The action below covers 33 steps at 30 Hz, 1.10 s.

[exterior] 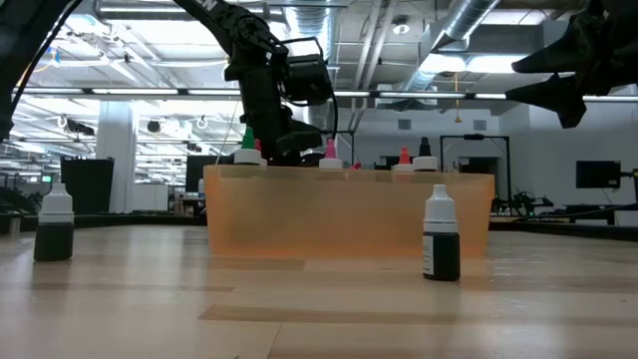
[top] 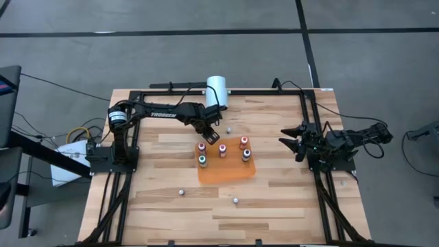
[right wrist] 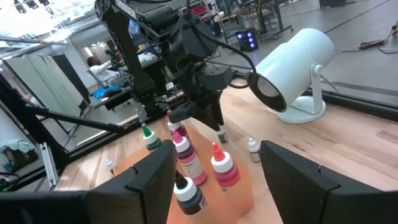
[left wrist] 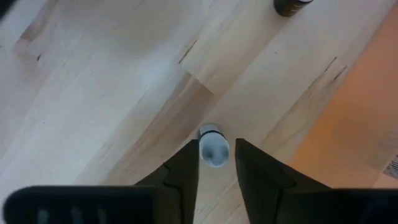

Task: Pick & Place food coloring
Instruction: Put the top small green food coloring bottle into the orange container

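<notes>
Your left arm reached far across, wrist bent down, and its left pincer [left wrist: 216, 163] pointed straight down with both fingers close around something small. Your right pincer [top: 291, 140] waited at the side, fingers wide apart.

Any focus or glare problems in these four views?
Left wrist view: the white-capped bottle between the left hand's fingers is soft, the fingers blurred. Low view: bright ceiling lights backlight the orange tray; near tabletop blurred. Right wrist view: own fingers blurred. High view: even, no glare.
</notes>
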Available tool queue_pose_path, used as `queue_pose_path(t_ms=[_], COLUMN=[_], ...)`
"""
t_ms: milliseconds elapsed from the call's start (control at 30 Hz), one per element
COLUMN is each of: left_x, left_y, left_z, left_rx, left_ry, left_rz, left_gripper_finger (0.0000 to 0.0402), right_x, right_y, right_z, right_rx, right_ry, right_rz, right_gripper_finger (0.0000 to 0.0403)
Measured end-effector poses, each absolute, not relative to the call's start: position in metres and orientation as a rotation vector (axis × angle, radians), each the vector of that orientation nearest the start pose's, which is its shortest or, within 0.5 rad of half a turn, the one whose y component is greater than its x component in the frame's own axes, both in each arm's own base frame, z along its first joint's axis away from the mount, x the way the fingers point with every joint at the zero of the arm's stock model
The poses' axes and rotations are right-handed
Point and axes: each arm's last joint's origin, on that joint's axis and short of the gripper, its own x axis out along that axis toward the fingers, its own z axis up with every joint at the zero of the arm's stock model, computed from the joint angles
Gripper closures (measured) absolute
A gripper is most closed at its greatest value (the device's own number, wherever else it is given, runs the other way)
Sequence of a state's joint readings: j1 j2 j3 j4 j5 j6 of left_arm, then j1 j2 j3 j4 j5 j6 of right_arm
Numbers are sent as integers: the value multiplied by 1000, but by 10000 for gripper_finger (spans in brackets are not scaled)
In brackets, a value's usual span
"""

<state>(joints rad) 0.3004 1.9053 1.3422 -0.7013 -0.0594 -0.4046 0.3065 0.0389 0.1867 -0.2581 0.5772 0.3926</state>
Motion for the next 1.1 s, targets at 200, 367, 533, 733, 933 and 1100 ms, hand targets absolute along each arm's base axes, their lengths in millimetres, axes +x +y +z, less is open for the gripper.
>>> queue_pose_path(t_ms=[200,367,533,733,933,1100], left_x=[356,357,357,357,357,357], left_y=[110,107,107,107,107,107], left_z=[180,180,180,181,182,182], left_rx=[-495,-489,-490,-489,-479,-478], left_ry=[1212,1214,1214,1210,1206,1206], left_rz=[562,556,555,556,570,573], left_gripper_finger=[339,339,343,370,396,396], right_x=[82,82,82,82,82,82], right_y=[9,9,9,9,9,9], right_z=[199,199,199,199,199,199], right_rx=[342,342,343,343,343,343], right_ry=[45,45,46,45,45,45], right_rz=[-286,-286,-286,-286,-286,-286], right_gripper_finger=[182,182,182,182,182,182])
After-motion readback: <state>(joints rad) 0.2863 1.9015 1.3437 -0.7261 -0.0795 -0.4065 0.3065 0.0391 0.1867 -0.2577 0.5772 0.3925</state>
